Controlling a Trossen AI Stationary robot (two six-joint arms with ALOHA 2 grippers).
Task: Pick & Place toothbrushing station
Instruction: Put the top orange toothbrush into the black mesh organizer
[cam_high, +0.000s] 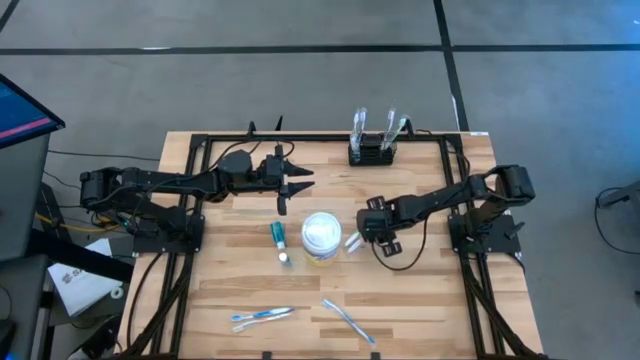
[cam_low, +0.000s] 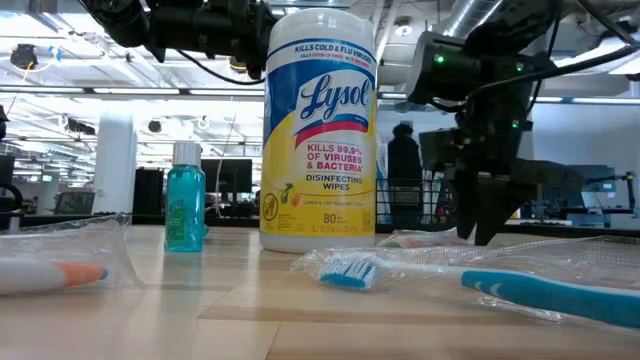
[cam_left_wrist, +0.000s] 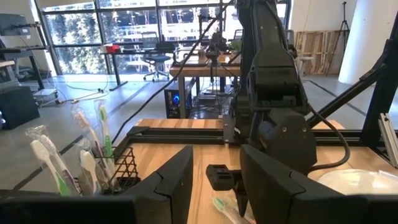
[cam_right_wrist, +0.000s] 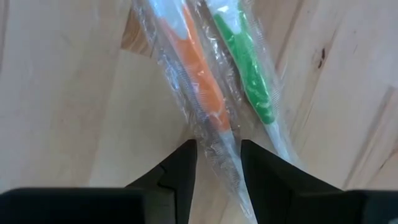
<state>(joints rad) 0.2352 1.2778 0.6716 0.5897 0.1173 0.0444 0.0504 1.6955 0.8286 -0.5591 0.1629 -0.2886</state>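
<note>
Clear plastic wrap crinkles around two toothbrushes, one orange-handled (cam_right_wrist: 200, 81) and one green-handled (cam_right_wrist: 249, 65), lying on the wooden table (cam_high: 420, 300) just right of the white wipes tub (cam_high: 322, 238). The right gripper (cam_right_wrist: 216, 163) points straight down over them, its fingers parted a little with the orange brush's wrapped stem running between them, not yet squeezed. To do this pickup well, I judge it should close on the orange brush alone, keeping the green one's wrapper out of the pinch, then lift straight up so the slippery film does not slide.

The toothbrushing station (cam_high: 371, 152), a small black rack, stands at the far edge of the table, well apart from the right gripper, already holding several wrapped brushes upright. The left gripper (cam_high: 300, 183) hovers over the table's far left part, open and empty, pointing toward the middle.

A teal tube (cam_high: 278, 235) lies left of the tub; more wrapped brushes (cam_high: 262, 316) rest near the front edge.

Hard to tell: whether the fingertips touch the table or the wrap, and which rack slots are free. From table height most of the rack shows just right of the tub.
</note>
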